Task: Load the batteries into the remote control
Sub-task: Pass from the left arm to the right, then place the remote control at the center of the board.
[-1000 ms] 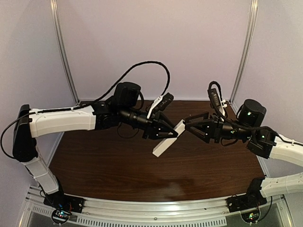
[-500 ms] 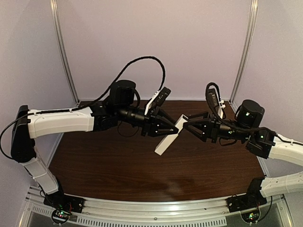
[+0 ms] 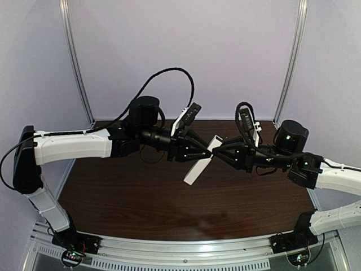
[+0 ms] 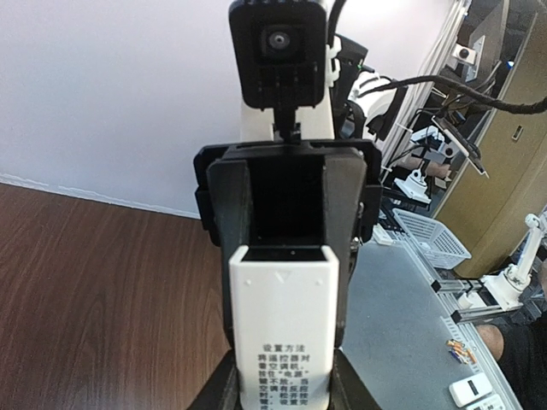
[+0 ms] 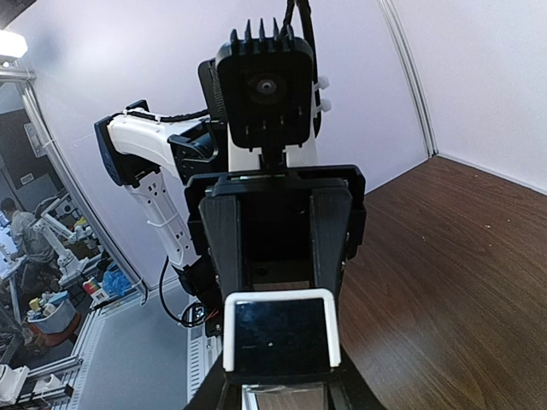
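Observation:
The remote control [image 3: 197,165], a slim white bar, hangs tilted in mid-air over the middle of the table. My left gripper [image 3: 202,157] is shut on its middle, and the left wrist view shows its printed back [image 4: 285,316]. My right gripper [image 3: 217,149] comes from the right and is shut on the upper end. The dark patch at that end [image 5: 278,335] fills the space between the right fingers. Seen from the left wrist, the right fingers [image 4: 229,213] flank the remote's tip. No batteries show in any view.
The dark wooden table [image 3: 141,197] lies under both arms. Pale walls and metal corner posts [image 3: 76,68] close in the back and sides. A black cable [image 3: 163,76] loops above the left arm. A metal rail [image 3: 180,248] runs along the near edge.
My right gripper has moved left onto the remote's upper end and closed on it. The left arm has raised the remote slightly and still holds it.

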Available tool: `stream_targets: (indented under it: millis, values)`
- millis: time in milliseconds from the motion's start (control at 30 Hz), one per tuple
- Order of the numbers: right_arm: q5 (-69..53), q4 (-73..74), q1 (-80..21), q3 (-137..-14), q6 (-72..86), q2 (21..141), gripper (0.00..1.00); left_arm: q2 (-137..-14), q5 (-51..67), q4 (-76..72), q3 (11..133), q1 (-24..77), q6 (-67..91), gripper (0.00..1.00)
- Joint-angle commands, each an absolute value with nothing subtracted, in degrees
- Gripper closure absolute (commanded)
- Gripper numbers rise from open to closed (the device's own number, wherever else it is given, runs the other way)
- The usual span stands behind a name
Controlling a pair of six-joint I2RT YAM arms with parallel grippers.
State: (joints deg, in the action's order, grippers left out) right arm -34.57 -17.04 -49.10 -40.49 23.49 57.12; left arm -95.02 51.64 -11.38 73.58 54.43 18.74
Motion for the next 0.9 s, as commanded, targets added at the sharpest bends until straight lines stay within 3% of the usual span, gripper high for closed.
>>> stream_targets:
  millis: [0, 167, 500, 867]
  values:
    - [-35.69, -18.57, -49.66, -42.54, 24.84, 56.93, 0.76, -93.34, 52.21, -15.63, 73.06, 54.65, 17.77, 0.85]
    - [-35.48, -17.97, -49.65, -43.13, 25.09, 56.24, 0.86, -93.21, 51.99, -15.02, 72.62, 54.58, 17.45, 0.8]
    - [-30.19, -2.96, -48.99, -47.85, 20.78, 56.23, 0.94, -85.82, 46.38, -8.21, 67.96, 48.9, 14.55, 0.04]
    - [-18.25, 31.11, -48.58, -66.33, 13.6, 74.67, 0.99, -76.55, 39.54, -4.63, 58.69, 36.6, 18.34, 0.02]
